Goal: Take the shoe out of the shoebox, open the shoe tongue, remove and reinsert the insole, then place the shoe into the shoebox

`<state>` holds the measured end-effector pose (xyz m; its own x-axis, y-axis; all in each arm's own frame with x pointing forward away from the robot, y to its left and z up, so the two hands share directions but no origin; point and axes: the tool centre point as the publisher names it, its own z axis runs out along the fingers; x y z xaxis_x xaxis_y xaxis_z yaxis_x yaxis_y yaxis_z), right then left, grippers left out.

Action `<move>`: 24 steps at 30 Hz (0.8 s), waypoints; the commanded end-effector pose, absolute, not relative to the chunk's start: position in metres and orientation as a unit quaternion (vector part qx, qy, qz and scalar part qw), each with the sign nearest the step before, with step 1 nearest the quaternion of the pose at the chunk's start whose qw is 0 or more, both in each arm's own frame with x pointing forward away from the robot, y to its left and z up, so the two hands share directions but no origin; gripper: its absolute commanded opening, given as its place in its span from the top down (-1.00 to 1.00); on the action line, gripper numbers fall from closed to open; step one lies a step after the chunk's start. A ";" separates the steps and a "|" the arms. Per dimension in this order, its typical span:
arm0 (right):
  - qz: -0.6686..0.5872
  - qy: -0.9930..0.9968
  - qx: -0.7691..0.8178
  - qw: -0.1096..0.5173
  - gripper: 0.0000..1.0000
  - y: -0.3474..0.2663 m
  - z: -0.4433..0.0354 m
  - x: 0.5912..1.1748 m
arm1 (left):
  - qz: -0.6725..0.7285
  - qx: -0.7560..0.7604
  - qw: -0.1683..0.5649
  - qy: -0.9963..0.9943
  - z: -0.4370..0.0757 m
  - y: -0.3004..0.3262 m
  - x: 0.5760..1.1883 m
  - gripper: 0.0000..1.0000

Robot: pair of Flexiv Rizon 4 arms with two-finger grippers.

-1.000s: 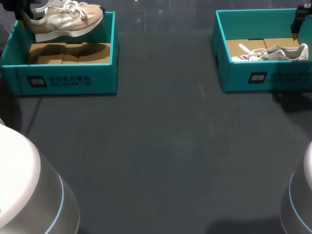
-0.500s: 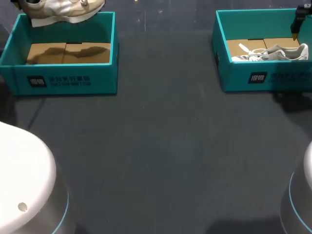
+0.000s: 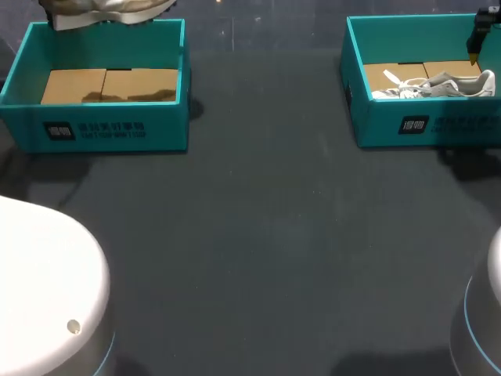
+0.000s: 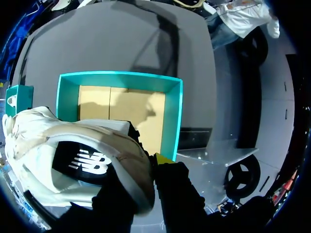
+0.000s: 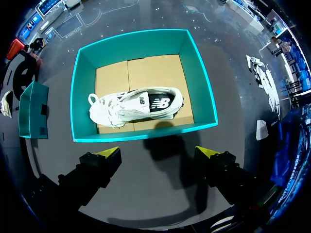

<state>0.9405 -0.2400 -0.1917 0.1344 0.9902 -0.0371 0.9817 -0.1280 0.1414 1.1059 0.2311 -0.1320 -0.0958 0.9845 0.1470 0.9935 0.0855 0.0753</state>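
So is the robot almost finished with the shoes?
Not nearly. Done: the beige shoe is out of the left shoebox. In hand: the left end effector holds it by the rim of its opening, above the box. Left: opening the tongue, insole out and back, shoe returned. The white shoe lies in the right shoebox, the right end effector open above that box.

left shoebox (image 3: 109,129) far left, shoe (image 3: 109,9) up over it; right shoebox (image 3: 446,125) far right, second shoe (image 3: 438,84) inside.
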 end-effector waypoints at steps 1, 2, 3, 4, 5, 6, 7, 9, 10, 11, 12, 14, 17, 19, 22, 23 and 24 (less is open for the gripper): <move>0.033 0.657 0.750 0.066 -1.00 -0.240 -0.192 0.939 | -0.124 -0.670 0.005 -0.732 -0.117 0.213 1.051 1.00; 0.033 0.657 0.750 0.066 -1.00 -0.240 -0.192 0.939 | -0.125 -0.671 0.007 -0.731 -0.116 0.210 1.044 1.00; 0.033 0.657 0.750 0.066 -1.00 -0.240 -0.192 0.939 | -0.124 -0.672 0.009 -0.730 -0.115 0.206 1.036 1.00; 0.033 0.657 0.750 0.066 -1.00 -0.240 -0.192 0.939 | -0.125 -0.672 0.010 -0.730 -0.114 0.202 1.028 1.00; 0.033 0.657 0.750 0.066 -1.00 -0.240 -0.192 0.939 | -0.124 -0.674 0.012 -0.728 -0.113 0.198 1.020 1.00; 0.033 0.657 0.750 0.066 -1.00 -0.240 -0.192 0.939 | -0.122 -0.677 0.013 -0.726 -0.112 0.194 1.012 1.00; 0.033 0.657 0.750 0.066 -1.00 -0.240 -0.192 0.939 | -0.122 -0.678 0.013 -0.725 -0.111 0.190 1.004 1.00; 0.033 0.657 0.750 0.066 -1.00 -0.240 -0.192 0.939 | -0.123 -0.684 0.013 -0.719 -0.111 0.180 0.986 1.00; 0.033 0.657 0.750 0.066 -1.00 -0.240 -0.192 0.939 | -0.123 -0.688 0.014 -0.716 -0.112 0.176 0.977 1.00; 0.033 0.657 0.750 0.066 -1.00 -0.240 -0.192 0.939 | -0.124 -0.690 0.013 -0.713 -0.113 0.170 0.969 1.00; 0.033 0.657 0.750 0.066 -1.00 -0.240 -0.192 0.939 | -0.126 -0.692 0.014 -0.711 -0.115 0.164 0.960 1.00; 0.033 0.657 0.750 0.066 -1.00 -0.240 -0.192 0.939 | -0.126 -0.697 0.017 -0.705 -0.118 0.154 0.943 1.00; 0.033 0.657 0.750 0.066 -1.00 -0.240 -0.192 0.939 | -0.130 -0.709 0.019 -0.692 -0.123 0.137 0.919 1.00; 0.033 0.657 0.750 0.066 -1.00 -0.240 -0.192 0.939 | -0.133 -0.716 0.019 -0.686 -0.124 0.127 0.904 1.00; 0.033 0.657 0.750 0.066 -1.00 -0.240 -0.192 0.939 | -0.134 -0.723 0.022 -0.678 -0.125 0.111 0.884 1.00; 0.033 0.657 0.750 0.066 -1.00 -0.240 -0.192 0.939 | -0.136 -0.726 0.024 -0.673 -0.125 0.106 0.877 1.00; 0.033 0.657 0.750 0.066 -1.00 -0.240 -0.192 0.939 | -0.138 -0.728 0.025 -0.671 -0.126 0.101 0.870 1.00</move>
<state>0.9405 -0.2400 -0.1917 0.1345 0.9902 -0.0370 0.9816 -0.1280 0.1414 0.9107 0.1092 -0.1293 0.0630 0.9749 0.2138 0.9969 -0.0511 -0.0605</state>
